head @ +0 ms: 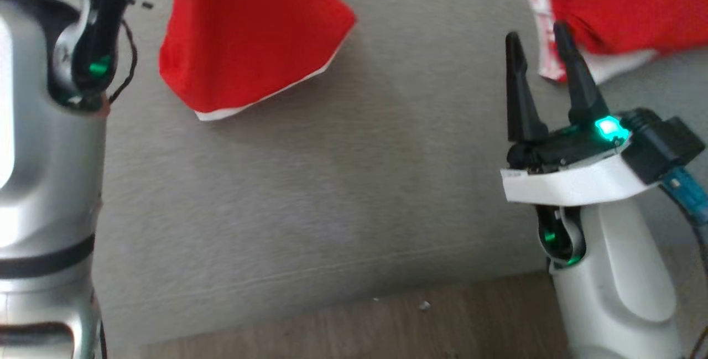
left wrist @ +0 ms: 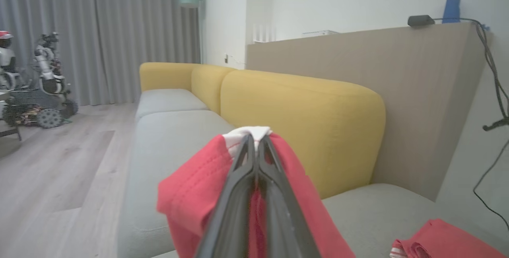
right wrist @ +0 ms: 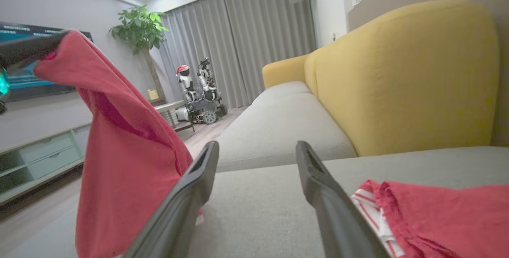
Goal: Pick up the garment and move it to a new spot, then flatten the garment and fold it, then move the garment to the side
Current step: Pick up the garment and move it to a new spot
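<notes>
Garment (left wrist: 191, 198) hanging, pinched in closed left end effector (left wrist: 256, 136); right end effector (head: 535, 34) spread wide, empty, over sofa seat (head: 332, 209).

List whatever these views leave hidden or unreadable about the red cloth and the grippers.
- Head view: the top edge cuts off the hanging garment, upper part and grip point included.
- Left wrist view: the shut left gripper covers the garment's middle; its lower part runs off the bottom edge.
- Head view, right: the second red cloth is cut by the top and right edges and lies partly behind the open right gripper; its type is unreadable.
</notes>
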